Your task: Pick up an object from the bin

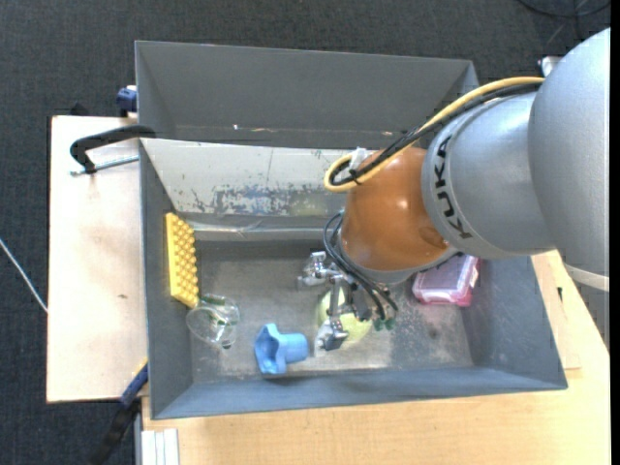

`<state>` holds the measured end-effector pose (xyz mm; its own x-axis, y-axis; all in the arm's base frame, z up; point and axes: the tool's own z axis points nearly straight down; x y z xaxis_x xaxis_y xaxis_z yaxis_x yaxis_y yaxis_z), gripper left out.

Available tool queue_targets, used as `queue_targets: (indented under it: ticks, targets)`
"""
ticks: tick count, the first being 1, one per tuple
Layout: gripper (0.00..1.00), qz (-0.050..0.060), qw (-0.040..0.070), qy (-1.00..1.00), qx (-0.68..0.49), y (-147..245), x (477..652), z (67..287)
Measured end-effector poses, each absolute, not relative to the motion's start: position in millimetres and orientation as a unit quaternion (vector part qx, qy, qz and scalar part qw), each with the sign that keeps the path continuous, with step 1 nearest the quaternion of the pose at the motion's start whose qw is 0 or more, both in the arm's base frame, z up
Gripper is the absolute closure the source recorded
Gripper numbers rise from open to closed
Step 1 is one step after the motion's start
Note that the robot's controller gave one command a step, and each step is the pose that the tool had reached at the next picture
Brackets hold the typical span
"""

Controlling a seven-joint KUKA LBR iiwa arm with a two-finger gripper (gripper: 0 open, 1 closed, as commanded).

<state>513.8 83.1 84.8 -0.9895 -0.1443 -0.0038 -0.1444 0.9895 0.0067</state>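
The grey metal bin [165, 289] holds only a few things, loosely spread over its floor. The arm [542, 163] reaches in from the right, its orange cover [387, 221] low over the middle of the floor.

Against the left wall leans a yellow studded plastic plate [180, 258], well away from the work. A pink translucent plastic box [447, 281] lies just beside the cover on its right. Near the front wall sits a blue moulded plastic piece [279, 347], and left of it a clear crumpled plastic cup [213, 320].

Smallest is the pale yellow-green rounded thing [355, 329], front of centre, and this is the one the gripper [325, 303] is down over. Its two metal fingers [332, 335] stand apart, so the jaws are open and grip nothing. The thing seems to lie at the nearer finger's side and not squarely between the two, though the cover and cables hide too much to be sure.

The chief risk follows from that. If the jaws close off-centre, one finger would likely push the rounded thing aside or pinch only its edge, and it could slip out on the lift. The blue piece is near enough that a sideways correction might nudge it. A hard descent could also press the fingertips onto the bin floor.
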Motion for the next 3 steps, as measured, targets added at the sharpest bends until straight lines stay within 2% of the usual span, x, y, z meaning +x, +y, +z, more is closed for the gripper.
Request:
queue_targets:
  ticks: [1,2,3]
  targets:
    - [0.0,0.001,0.0,1.0,0.022,19,511.2,81]
    - [1.0,0.0,0.0,1.0,0.001,2,514.3,75]
    - [1.0,0.0,0.0,1.0,0.001,2,514.3,75]
